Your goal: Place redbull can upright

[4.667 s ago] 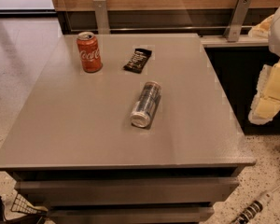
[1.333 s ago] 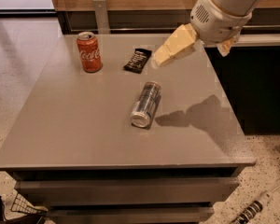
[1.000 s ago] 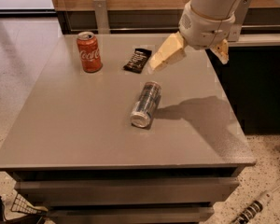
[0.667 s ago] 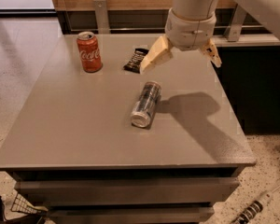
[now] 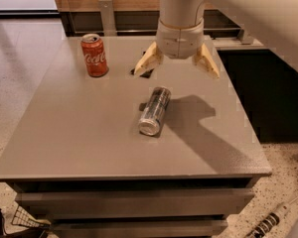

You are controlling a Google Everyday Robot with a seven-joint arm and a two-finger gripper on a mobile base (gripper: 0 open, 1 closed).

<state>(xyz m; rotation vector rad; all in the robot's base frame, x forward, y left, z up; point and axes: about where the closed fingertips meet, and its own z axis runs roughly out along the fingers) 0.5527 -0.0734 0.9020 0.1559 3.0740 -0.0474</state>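
The redbull can [image 5: 154,110] is slim and silver-grey with dark markings. It lies on its side near the middle of the grey table [image 5: 69,133], one shiny end facing the front edge. My gripper [image 5: 177,67] hangs above the table just behind the can, pointing down. Its two cream fingers [image 5: 148,61] are spread wide apart and hold nothing. It is not touching the can.
A red Coca-Cola can [image 5: 95,54] stands upright at the back left. A flat black snack wrapper [image 5: 143,72] lies behind the redbull can, mostly hidden by my left finger. The arm's shadow falls right of the can. A counter edge runs along the back right.
My arm has swung in from the right to above the table's middle back, and the gripper has turned so its open fingers point down behind the can. The cans have not moved.
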